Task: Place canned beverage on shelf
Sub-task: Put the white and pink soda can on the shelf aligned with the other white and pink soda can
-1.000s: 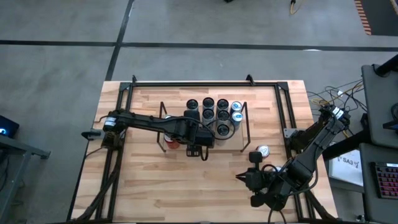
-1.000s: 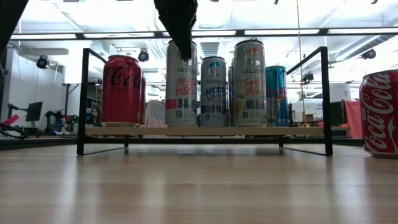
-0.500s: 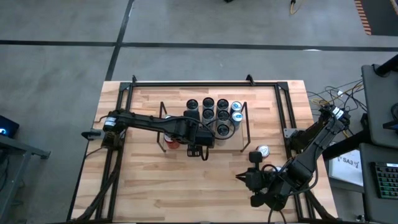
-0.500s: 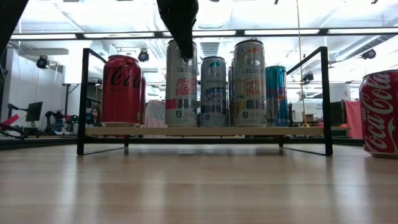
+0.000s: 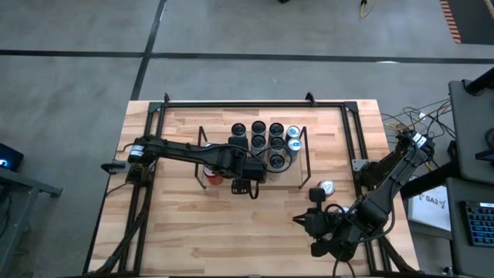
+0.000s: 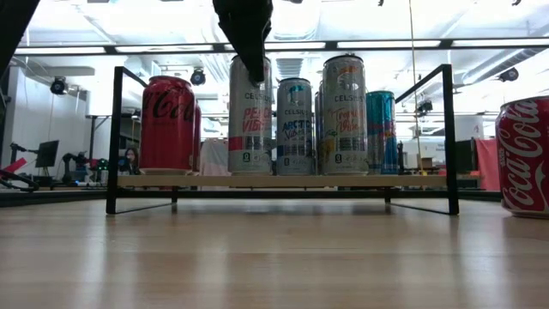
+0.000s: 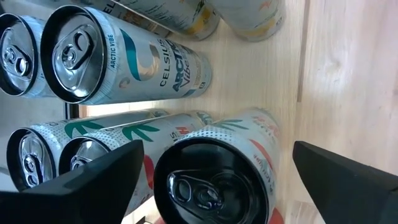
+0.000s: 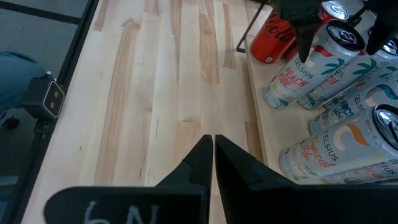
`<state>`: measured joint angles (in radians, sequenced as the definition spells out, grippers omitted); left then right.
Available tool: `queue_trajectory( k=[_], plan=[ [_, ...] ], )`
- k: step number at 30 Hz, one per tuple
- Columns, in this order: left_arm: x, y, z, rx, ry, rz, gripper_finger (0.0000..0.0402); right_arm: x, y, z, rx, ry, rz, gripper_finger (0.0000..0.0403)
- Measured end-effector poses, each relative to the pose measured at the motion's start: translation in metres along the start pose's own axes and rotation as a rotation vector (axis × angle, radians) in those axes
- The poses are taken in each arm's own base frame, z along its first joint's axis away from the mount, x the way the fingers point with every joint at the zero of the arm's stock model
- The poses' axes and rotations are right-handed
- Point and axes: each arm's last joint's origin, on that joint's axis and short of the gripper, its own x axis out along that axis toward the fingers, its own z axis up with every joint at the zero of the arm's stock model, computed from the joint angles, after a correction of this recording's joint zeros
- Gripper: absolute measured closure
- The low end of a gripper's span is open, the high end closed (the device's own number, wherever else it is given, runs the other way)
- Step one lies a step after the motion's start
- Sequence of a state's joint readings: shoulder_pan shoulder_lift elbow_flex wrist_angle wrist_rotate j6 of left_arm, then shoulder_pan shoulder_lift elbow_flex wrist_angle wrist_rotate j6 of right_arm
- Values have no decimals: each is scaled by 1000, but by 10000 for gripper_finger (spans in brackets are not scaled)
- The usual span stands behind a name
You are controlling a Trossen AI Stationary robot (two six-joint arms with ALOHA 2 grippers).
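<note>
The left claw (image 7: 211, 180) hangs over the front row of the shelf (image 6: 283, 181), its two dark fingers (image 7: 93, 186) spread wide apart on either side of the top of a tall silver can (image 7: 214, 180) with peach lettering. In the left wrist view there is a clear gap between each finger and the can, so the can stands on its own on the shelf's light wood base. From the low view the dark finger dips down just in front of the can's upper part.

Right beside this can stands a second tall can (image 6: 294, 127) with blue lettering, then another tall silver can (image 6: 343, 116) and a teal can (image 6: 381, 133) farther along. At the other end of the shelf, near the black wire end frame, stands a shorter red cola can (image 6: 168, 125). From above, the cans form a tight cluster toward the shelf's right half.

The left arm (image 5: 181, 153) reaches across the table (image 5: 193, 224) from its left edge to the shelf.

The right claw (image 8: 209, 155) waits with its fingers pressed together and nothing between them, high over the bare wood at the table's front right corner. Near it, outside the shelf, stands one more red cola can (image 6: 524, 154), well apart from the others.
</note>
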<state>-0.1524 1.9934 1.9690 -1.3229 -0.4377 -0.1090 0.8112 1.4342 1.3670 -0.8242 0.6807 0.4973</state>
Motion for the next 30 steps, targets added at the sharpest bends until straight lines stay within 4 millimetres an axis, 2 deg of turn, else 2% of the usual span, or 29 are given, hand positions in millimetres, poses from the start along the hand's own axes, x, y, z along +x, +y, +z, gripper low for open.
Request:
queue_trajectory(
  k=[7,16,20,23,27,30],
  plan=[
    [-2,2,-1,33,-2,28,14,0,0,0,0,0,0,394],
    [-28,15,-9,7,-60,28,15,0,0,0,3,-3,2,394],
    [-47,22,-16,-80,-117,23,15,0,2,3,22,-27,14,394],
    [-64,21,-18,-169,-199,95,15,0,3,5,22,-47,24,394],
    [-95,12,-31,-239,-323,278,15,0,4,8,0,-67,32,394],
    [-115,-1,-42,-257,-393,296,15,0,4,11,-6,-99,12,394]
  ],
)
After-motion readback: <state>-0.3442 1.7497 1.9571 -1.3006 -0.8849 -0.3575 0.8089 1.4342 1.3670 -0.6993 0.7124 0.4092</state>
